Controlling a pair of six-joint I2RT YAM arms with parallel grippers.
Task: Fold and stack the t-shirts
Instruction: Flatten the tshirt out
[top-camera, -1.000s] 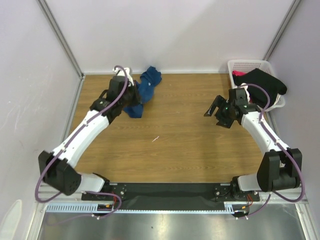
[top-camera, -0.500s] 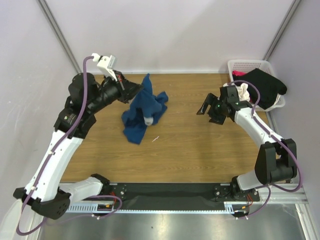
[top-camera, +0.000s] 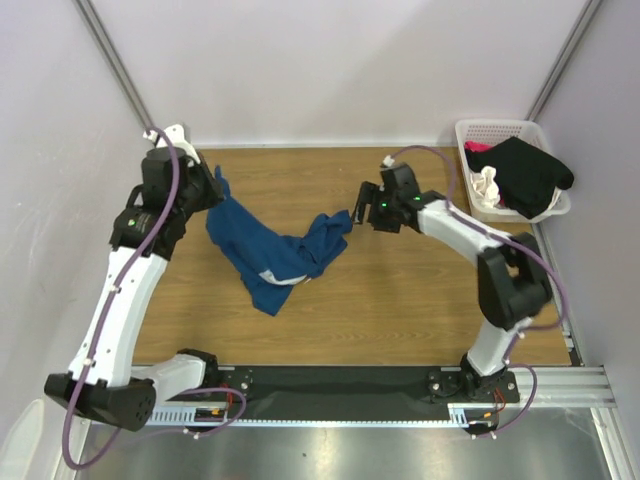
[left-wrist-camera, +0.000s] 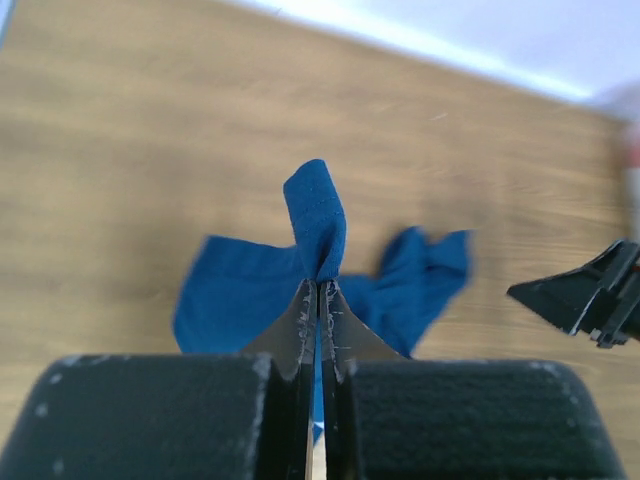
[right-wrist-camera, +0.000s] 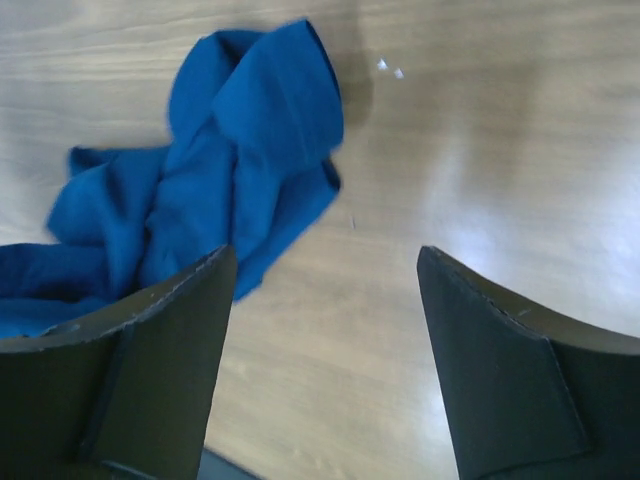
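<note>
A dark blue t-shirt (top-camera: 278, 252) drapes from my raised left gripper (top-camera: 215, 188) down onto the wooden table, its far end bunched near the middle. In the left wrist view my left gripper (left-wrist-camera: 320, 283) is shut on a fold of the blue t-shirt (left-wrist-camera: 316, 222). My right gripper (top-camera: 356, 219) hovers open just right of the shirt's bunched end. In the right wrist view the right gripper (right-wrist-camera: 326, 258) has bare table between its fingers, and the blue t-shirt (right-wrist-camera: 240, 160) lies just ahead to the left. A black t-shirt (top-camera: 528, 172) and cream cloth (top-camera: 486, 187) fill the basket.
A white lattice basket (top-camera: 497, 131) stands at the table's back right corner, with a bit of pink cloth (top-camera: 476, 147) showing inside. Grey walls close in the table on the left, back and right. A small white speck (top-camera: 311, 278) lies on the wood.
The left gripper swung left and up, dragging the blue t-shirt out into a long drape. The right gripper travelled left from near the basket to the shirt's bunched end, closing slightly.
</note>
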